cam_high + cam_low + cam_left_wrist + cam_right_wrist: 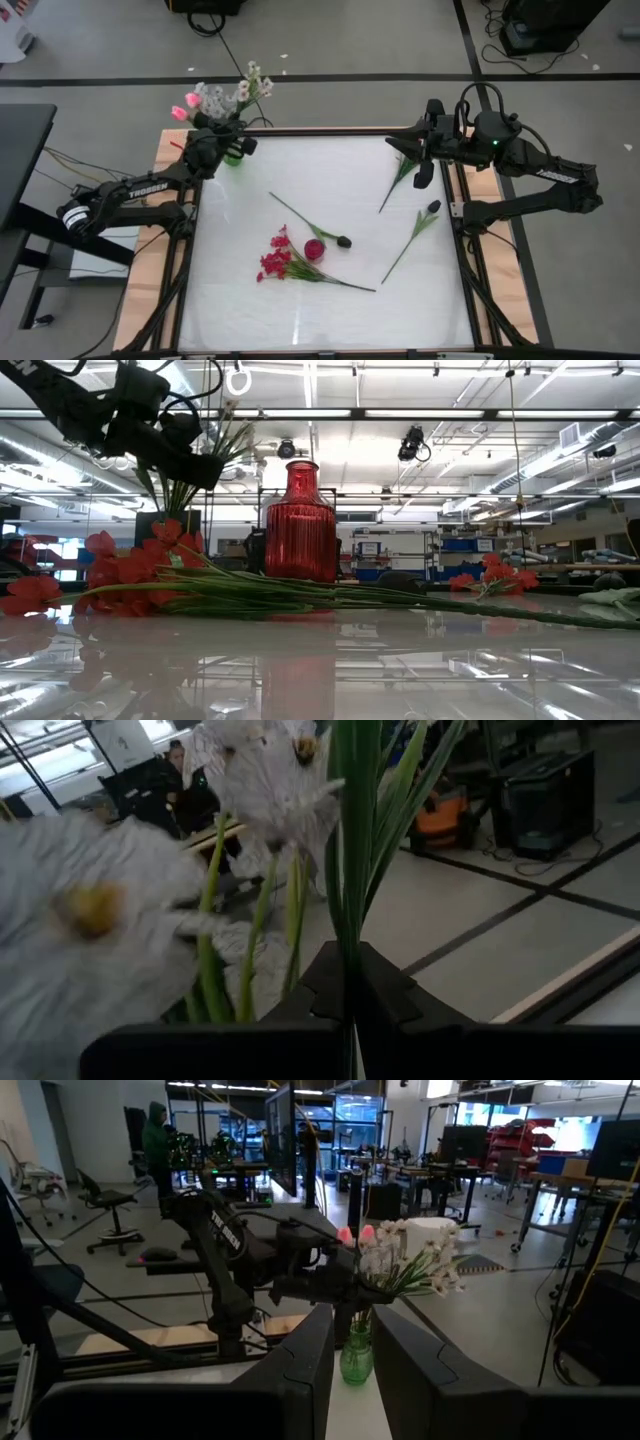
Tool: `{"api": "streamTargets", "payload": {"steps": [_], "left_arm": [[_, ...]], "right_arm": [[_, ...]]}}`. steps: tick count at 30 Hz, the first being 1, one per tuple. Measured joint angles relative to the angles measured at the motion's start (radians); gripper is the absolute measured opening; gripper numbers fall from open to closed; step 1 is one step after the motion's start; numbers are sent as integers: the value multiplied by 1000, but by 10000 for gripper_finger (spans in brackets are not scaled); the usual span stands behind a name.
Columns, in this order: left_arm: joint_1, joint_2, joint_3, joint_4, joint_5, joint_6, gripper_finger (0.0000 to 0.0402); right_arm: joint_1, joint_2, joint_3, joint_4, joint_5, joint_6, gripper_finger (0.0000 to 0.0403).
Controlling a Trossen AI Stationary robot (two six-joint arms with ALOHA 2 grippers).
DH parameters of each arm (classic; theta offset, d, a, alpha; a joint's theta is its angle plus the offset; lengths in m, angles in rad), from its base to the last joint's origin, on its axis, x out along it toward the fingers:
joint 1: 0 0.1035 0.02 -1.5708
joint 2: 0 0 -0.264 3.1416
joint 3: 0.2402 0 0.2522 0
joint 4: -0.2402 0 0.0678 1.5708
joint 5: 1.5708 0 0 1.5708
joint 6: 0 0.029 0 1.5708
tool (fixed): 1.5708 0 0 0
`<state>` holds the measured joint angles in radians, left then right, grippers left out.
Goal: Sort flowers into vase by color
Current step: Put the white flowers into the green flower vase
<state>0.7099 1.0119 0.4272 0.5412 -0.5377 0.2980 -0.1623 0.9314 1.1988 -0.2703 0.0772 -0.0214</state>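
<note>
In the left wrist view the white flowers [90, 910] are a blur, too close to see well, and the picture's edge cuts them off. The green stem [352, 850] runs down between the left gripper [345, 1005] fingers and hides there. In the high view the green vase [233, 154] is mostly hidden under that gripper. In the low view the green stems cross in front of the bottom of the red vase [300, 525]

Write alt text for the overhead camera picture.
The left gripper holds a flower stem over a small green glass vase of white and pink flowers at the white table's far left corner. Red flowers and dark-budded stems lie mid-table; the right gripper waits opposite.
</note>
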Motion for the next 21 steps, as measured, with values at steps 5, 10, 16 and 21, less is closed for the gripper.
{"api": "streamTargets", "payload": {"steps": [5, 10, 16, 21], "left_arm": [[-1, 0, -36, 114, -1, -37, 11], [0, 0, -46, 145, 0, -52, 24], [-1, 0, -46, 144, 0, -124, 76], [-7, 0, -45, 133, 0, -206, 132]], "right_arm": [[0, 0, 0, 0, 0, 0, 81], [0, 0, 0, 0, 0, 0, 81], [0, 0, 0, 0, 0, 0, 81], [0, 0, 0, 0, 0, 0, 81]]}}
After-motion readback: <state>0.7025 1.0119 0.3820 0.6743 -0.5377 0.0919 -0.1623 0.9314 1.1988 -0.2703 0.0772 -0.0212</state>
